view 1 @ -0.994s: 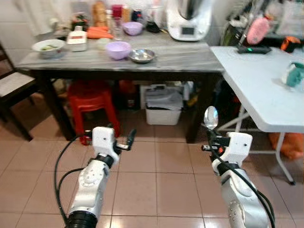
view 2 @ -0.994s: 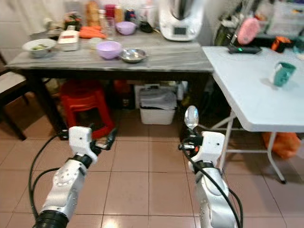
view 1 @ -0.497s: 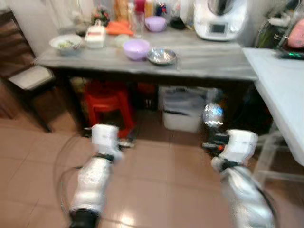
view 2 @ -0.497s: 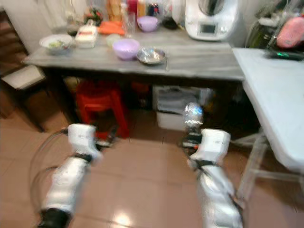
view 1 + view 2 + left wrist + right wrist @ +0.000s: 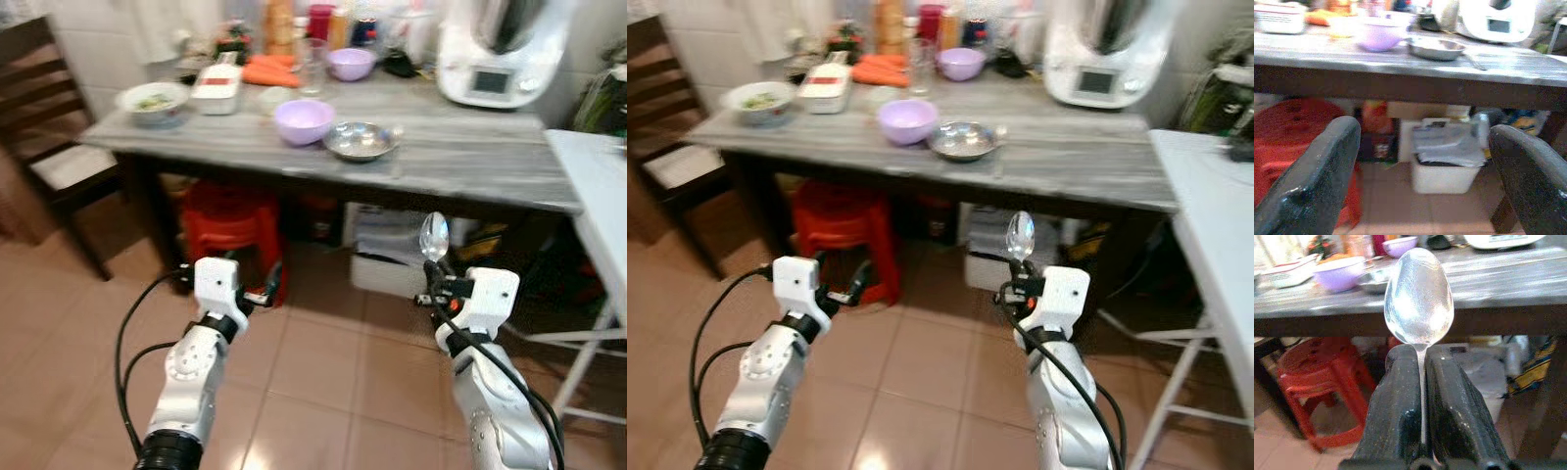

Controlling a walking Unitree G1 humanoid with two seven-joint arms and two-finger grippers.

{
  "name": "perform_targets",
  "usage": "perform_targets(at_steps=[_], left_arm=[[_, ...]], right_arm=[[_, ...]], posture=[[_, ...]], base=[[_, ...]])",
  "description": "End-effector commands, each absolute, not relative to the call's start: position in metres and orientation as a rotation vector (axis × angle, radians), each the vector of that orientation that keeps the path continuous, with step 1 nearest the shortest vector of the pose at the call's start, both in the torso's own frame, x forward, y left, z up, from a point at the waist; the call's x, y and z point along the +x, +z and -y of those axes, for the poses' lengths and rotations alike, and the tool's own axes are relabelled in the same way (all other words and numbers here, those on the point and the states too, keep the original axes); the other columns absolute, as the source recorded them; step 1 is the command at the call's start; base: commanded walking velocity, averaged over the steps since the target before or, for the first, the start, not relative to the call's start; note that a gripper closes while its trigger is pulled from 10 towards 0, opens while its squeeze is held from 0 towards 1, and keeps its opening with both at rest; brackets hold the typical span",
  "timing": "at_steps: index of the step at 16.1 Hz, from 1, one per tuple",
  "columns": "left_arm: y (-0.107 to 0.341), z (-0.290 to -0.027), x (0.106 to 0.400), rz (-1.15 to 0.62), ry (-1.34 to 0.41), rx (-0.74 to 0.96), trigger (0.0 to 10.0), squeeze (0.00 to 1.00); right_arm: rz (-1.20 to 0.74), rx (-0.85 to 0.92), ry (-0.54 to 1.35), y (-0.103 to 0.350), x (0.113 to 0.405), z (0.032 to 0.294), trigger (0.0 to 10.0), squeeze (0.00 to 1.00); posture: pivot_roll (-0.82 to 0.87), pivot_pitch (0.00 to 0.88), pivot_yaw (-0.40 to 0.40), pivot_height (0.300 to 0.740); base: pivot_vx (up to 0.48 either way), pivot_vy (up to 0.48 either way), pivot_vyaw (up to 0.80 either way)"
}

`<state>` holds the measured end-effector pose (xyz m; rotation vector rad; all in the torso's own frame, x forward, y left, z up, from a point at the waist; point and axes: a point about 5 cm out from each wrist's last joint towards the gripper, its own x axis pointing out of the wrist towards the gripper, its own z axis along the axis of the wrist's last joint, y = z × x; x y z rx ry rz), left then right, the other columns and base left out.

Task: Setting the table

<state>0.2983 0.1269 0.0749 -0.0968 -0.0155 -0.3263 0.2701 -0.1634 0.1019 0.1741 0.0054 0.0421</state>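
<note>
From the head views, my right gripper (image 5: 432,284) grasps the spoon (image 5: 434,237) upright, bowl up, before the grey table (image 5: 470,166). My left gripper (image 5: 263,291) hangs low. In the left wrist view, its fingers (image 5: 1317,171) stand wide apart. In the right wrist view, both fingers (image 5: 1393,406) pinch the spoon handle.

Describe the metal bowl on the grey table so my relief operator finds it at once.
Start at the long grey wood-grain table with the white kitchen machine at its far right end. Near the middle of the front edge sits the shallow shiny steel bowl, just right of a lilac plastic bowl. It is the only metal dish there; its neighbours are lilac or white.
</note>
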Motion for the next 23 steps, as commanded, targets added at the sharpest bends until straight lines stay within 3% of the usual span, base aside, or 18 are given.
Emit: perform_targets(at_steps=[1, 23], left_arm=[[0.0777, -0.1219, 0.2991, 0.025, -0.344, -0.096, 10.0, 0.0], [0.0764, -0.1177, 0.2979, 0.012, -0.369, -0.092, 10.0, 0.0]], right_arm=[[0.005, 0.166, 0.022, 0.105, 0.2703, 0.1698, 10.0, 0.0], [-0.009, 0.182, 0.004, 0.102, 0.2721, 0.1691, 10.0, 0.0]], posture=[[-0.1, 0.0, -0.016, 0.74], [-0.09, 0.0, -0.013, 0.74]], base=[[0.435, 0.0, 0.0], [0.432, 0.0, -0.06]])
